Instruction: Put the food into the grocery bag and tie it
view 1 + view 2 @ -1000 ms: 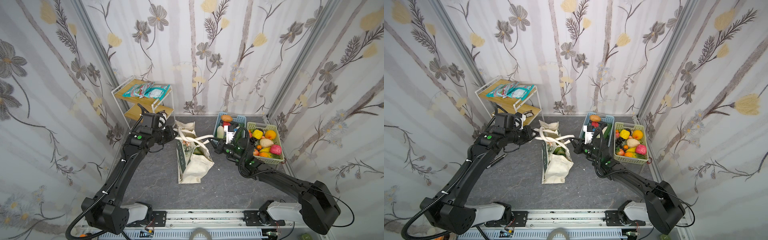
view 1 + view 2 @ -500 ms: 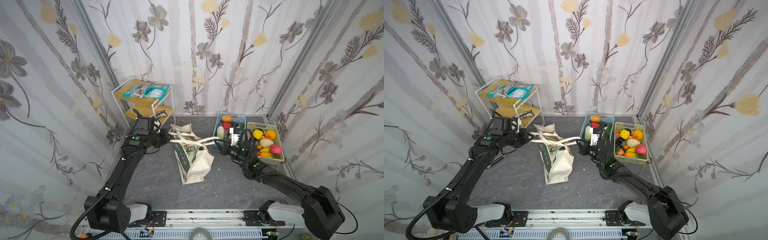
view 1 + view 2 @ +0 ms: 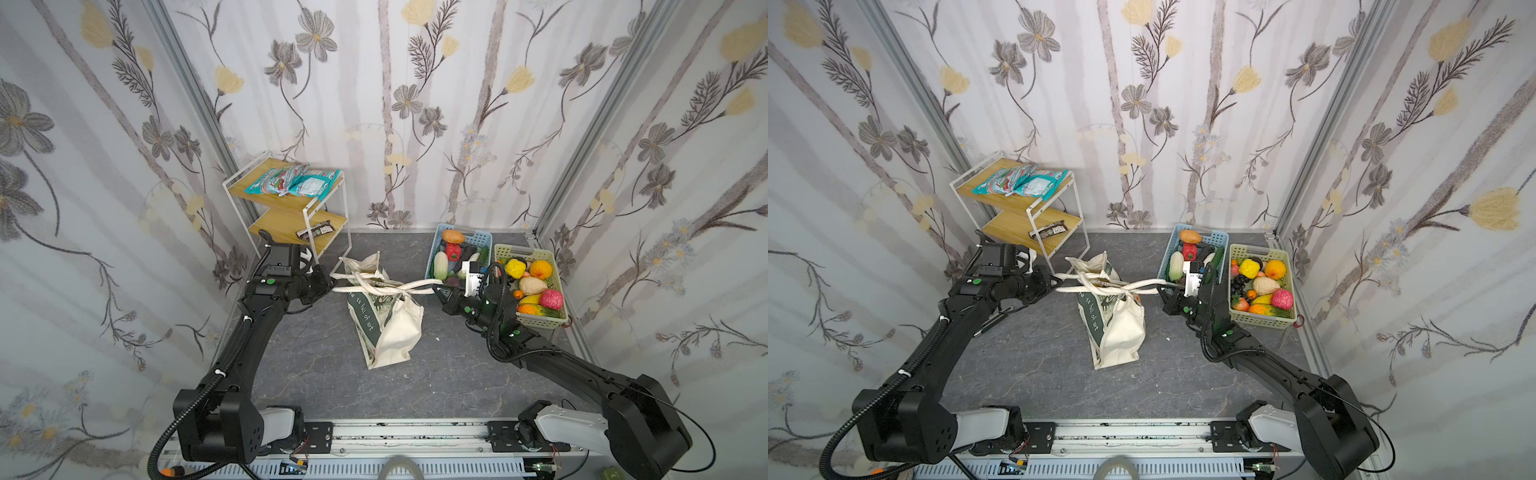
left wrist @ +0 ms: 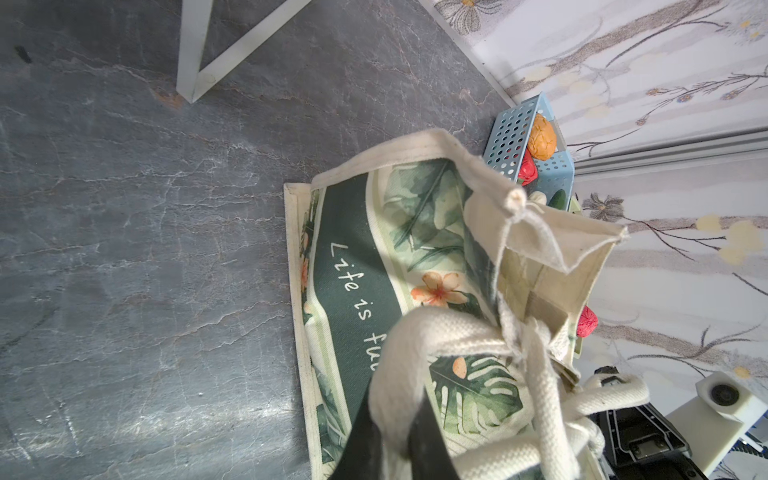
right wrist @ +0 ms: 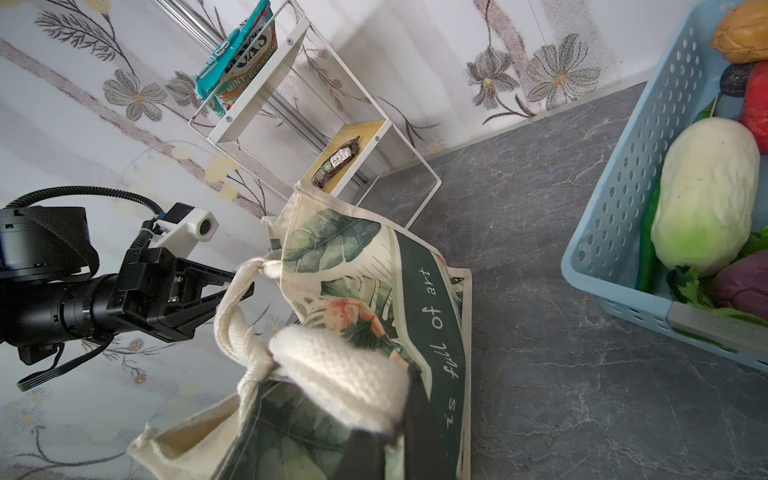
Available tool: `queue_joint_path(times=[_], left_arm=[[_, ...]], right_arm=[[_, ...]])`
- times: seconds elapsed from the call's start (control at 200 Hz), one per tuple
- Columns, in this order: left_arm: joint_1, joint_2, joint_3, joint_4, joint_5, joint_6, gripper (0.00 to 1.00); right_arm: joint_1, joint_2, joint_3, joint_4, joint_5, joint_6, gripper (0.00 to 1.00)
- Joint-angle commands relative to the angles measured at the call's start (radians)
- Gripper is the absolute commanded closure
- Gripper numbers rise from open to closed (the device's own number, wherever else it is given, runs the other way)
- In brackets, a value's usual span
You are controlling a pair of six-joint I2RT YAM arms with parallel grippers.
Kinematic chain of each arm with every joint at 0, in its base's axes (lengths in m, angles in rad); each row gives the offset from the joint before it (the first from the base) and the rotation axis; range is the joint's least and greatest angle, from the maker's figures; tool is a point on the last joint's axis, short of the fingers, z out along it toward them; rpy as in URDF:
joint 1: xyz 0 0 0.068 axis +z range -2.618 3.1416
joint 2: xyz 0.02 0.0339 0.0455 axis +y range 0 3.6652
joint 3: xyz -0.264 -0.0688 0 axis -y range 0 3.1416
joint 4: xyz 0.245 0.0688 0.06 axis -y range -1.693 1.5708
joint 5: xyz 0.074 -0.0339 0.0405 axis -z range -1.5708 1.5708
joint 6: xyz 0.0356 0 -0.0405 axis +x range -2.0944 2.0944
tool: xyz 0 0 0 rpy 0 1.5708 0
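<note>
The cream grocery bag [image 3: 392,332] [image 3: 1119,332] stands mid-floor in both top views, its strap handles crossed in a knot [image 3: 401,293] over the mouth. My left gripper [image 3: 329,286] [image 4: 395,419] is shut on one strap end [image 4: 405,353], drawn out to the bag's left. My right gripper [image 3: 438,293] [image 5: 390,415] is shut on the other strap end [image 5: 345,370], drawn out to the right. Both straps run taut. Whatever is inside the bag is hidden. Toy food [image 3: 515,268] fills the baskets, and snack packets [image 3: 291,185] lie on the shelf.
A white wire shelf [image 3: 307,212] with wooden boards stands at the back left, close behind my left gripper, with a dark bar [image 3: 316,230] on its lower board. A blue basket [image 3: 482,239] and a pale green basket [image 3: 540,324] sit right beside my right wrist.
Both grippers have pulled apart, left going left and right going right. The slack strap loops have drawn into taut lines with a tight knot, and the bag now stands tilted.
</note>
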Motion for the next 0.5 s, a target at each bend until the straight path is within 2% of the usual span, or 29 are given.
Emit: queue_joint_path(times=[0.0,0.31,0.495], left_arm=[[0.03,0.002,-0.025,0.013,-0.159,0.005,1.0],[0.047,0.021,-0.079,0.04,-0.188,-0.01,1.0],[0.01,0.028,-0.075,0.03,-0.197,0.003,1.0]], right_arm=[[-0.019,-0.004,-0.021,-0.023,0.134,0.017,1.0],[-0.044,0.052,-0.058,0.004,0.103,0.03,1.0],[-0.044,0.099,-0.027,0.012,0.065,0.031,1.0]])
